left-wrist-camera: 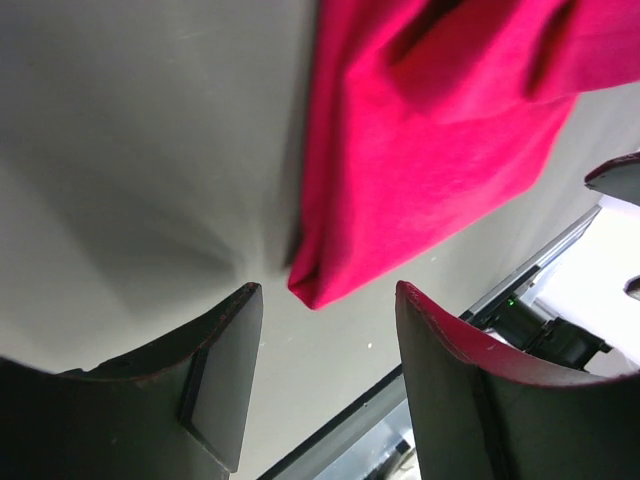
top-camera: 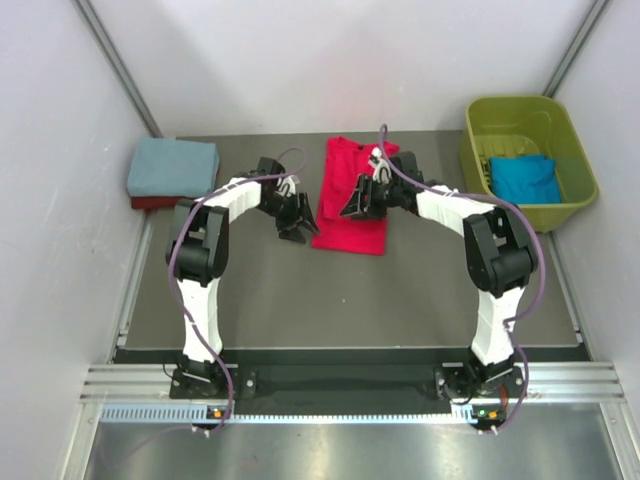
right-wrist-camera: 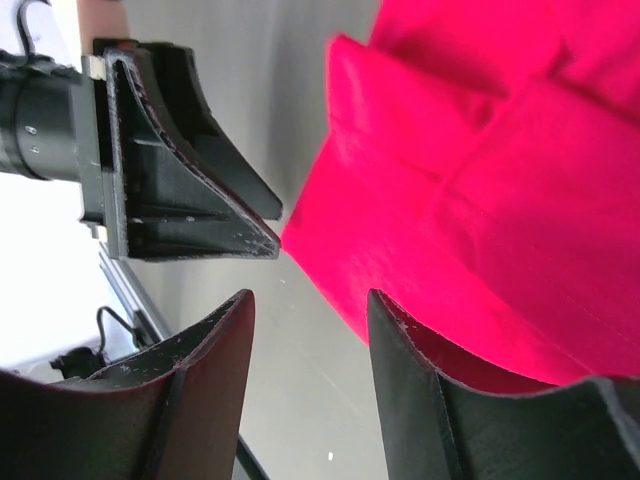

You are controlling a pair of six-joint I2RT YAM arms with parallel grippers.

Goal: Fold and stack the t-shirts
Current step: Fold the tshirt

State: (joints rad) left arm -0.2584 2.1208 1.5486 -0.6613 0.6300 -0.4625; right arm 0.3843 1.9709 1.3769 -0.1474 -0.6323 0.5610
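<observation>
A bright red t-shirt [top-camera: 355, 210] lies folded in a long strip at the back middle of the table. My left gripper [top-camera: 297, 228] is open and empty just left of its near left corner [left-wrist-camera: 320, 285]. My right gripper [top-camera: 352, 205] is open over the shirt's middle, holding nothing. A dusty blue-grey t-shirt [top-camera: 173, 166] lies folded on a dark red one [top-camera: 150, 203] at the back left. A bright blue t-shirt [top-camera: 527, 178] lies in the green tub.
The olive-green plastic tub [top-camera: 520, 115] stands at the back right. White walls close the table on three sides. The table's metal rail [top-camera: 350, 385] runs along the near edge.
</observation>
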